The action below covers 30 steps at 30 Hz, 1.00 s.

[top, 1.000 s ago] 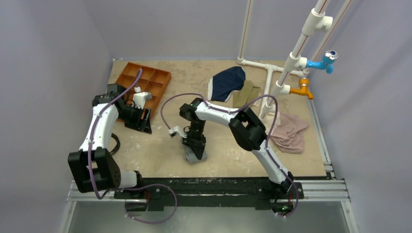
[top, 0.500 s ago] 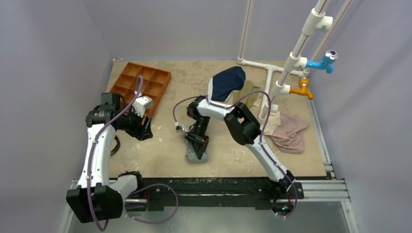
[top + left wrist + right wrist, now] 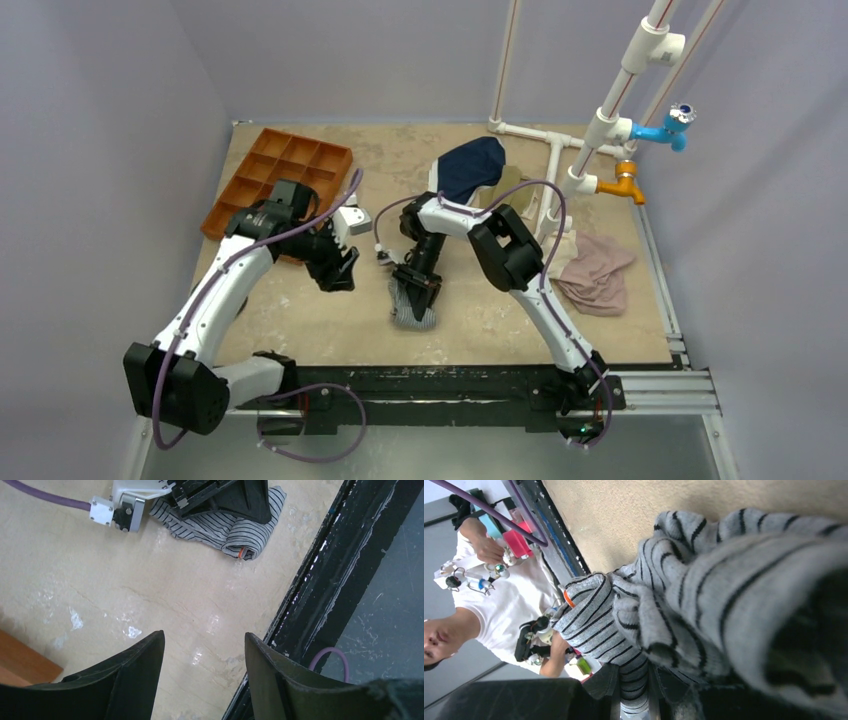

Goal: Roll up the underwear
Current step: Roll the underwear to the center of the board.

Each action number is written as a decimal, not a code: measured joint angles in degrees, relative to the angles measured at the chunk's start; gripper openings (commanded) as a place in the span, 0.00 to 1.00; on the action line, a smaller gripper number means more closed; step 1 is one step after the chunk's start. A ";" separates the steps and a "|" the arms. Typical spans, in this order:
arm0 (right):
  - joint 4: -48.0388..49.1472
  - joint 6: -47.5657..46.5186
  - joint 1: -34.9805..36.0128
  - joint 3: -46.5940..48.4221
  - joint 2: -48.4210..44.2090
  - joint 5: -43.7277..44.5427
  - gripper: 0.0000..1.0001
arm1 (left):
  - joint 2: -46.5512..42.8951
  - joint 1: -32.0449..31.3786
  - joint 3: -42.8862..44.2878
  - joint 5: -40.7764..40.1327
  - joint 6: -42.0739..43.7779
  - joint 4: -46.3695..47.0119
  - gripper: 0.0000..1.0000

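The underwear [image 3: 412,318] is a grey-and-white striped bundle, partly rolled, lying on the table near the front middle. My right gripper [image 3: 417,292] points down onto its far end and is shut on a fold of the striped cloth [image 3: 724,580], which runs between the jaws [image 3: 631,680]. In the left wrist view the roll's end [image 3: 245,535] shows an orange tag, with the right gripper [image 3: 225,500] on top of the cloth. My left gripper [image 3: 340,272] hovers to the left of the underwear, open and empty [image 3: 204,635], apart from it.
An orange compartment tray [image 3: 285,175] sits at the back left. A navy garment [image 3: 468,168] and an olive-tan one [image 3: 510,190] lie at the back, a pinkish cloth [image 3: 597,272] at right. White pipes [image 3: 560,170] stand back right. The black rail [image 3: 450,380] edges the front.
My left arm has swung right from beside the tray towards the underwear, still open. My right gripper has shifted slightly right and back, still holding the cloth.
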 measured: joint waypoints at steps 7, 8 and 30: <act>0.00 -2.64 -0.50 -0.46 -0.76 -0.09 0.00 | 3.93 -5.55 0.17 0.33 -0.20 3.80 0.60; 0.02 -3.28 -0.46 -0.46 -0.87 -0.09 0.00 | 3.93 -6.78 -0.17 0.46 -0.20 4.83 0.61; 1.62 -13.29 0.13 -3.08 -3.28 -0.81 0.05 | 19.71 -33.97 -5.18 -11.28 -9.35 24.94 0.62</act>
